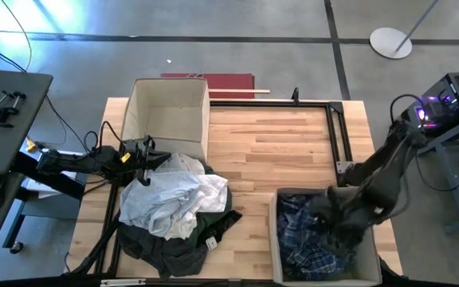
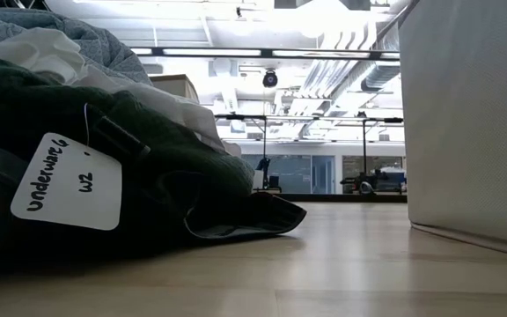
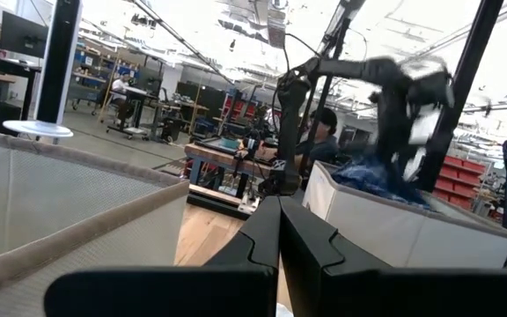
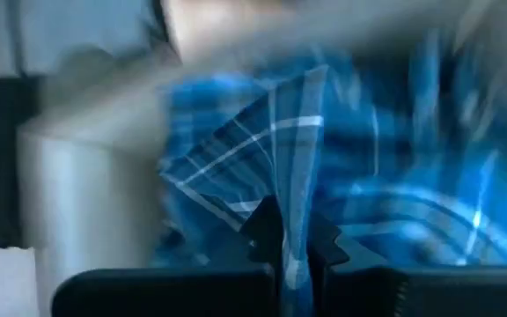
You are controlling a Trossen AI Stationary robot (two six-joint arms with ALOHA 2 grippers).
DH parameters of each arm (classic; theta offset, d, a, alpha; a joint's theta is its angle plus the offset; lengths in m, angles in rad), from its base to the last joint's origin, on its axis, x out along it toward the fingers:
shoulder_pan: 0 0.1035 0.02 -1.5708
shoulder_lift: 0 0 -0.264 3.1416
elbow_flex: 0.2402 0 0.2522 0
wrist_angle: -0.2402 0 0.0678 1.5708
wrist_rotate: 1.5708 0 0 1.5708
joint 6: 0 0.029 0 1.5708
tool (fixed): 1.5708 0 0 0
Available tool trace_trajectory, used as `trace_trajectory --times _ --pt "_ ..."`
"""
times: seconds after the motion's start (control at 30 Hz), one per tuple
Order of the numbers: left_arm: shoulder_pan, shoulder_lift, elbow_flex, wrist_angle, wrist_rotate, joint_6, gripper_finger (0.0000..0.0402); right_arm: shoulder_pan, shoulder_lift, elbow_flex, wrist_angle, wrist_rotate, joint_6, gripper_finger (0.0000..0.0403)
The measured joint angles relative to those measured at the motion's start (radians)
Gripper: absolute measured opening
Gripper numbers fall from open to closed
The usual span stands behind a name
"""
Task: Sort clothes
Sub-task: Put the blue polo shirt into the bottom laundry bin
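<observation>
A pile of clothes lies on the table's near left: pale white pieces (image 1: 174,195) on top, a dark green one (image 1: 178,243) beneath. In the low view the green one (image 2: 148,185) carries a white tag (image 2: 67,183). A blue-white plaid shirt (image 1: 305,235) lies in the beige bin (image 1: 276,239) at the near right. My right gripper (image 1: 333,222) is over that bin, shut on the shirt. My left gripper (image 1: 145,159) hovers at the pile's far-left edge, fingers shut (image 3: 280,242), nothing between them. My right gripper pinches a raised fold of the plaid shirt (image 4: 296,207) between its two fingers. It comes from above into the bin. The rest of the shirt lies in the bin beneath it.
A second beige bin (image 1: 170,108) stands at the far left, just beyond my left gripper. A black frame (image 1: 337,135) borders the far right of the wooden table. Bare wood (image 1: 269,151) lies between the bins. People sit in the room beyond (image 3: 324,132).
</observation>
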Motion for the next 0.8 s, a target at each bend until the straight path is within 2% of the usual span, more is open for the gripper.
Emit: trace_trajectory --times 0.13,0.27,0.43,0.6,0.8 --pt "0.0 0.0 0.0 0.0 0.0 0.0 0.0001 -0.007 0.0 -0.249 0.183 -0.146 0.103 0.0" --pt "0.0 0.0 0.0 0.0 0.0 0.0 0.0001 -0.036 0.0 -0.483 0.431 -0.261 0.113 0.0006" --pt "0.0 0.0 0.0 0.0 0.0 0.0 0.0001 -0.097 -0.004 -0.686 0.633 -0.321 0.15 0.0026" --pt "0.0 0.0 0.0 0.002 0.0 -0.001 0.0001 -0.159 -0.005 -0.733 0.656 -0.425 0.155 0.0072" --pt "0.0 0.0 0.0 0.009 -0.001 -0.001 0.0001 -0.234 -0.012 -0.647 0.591 -0.556 0.1 0.01"
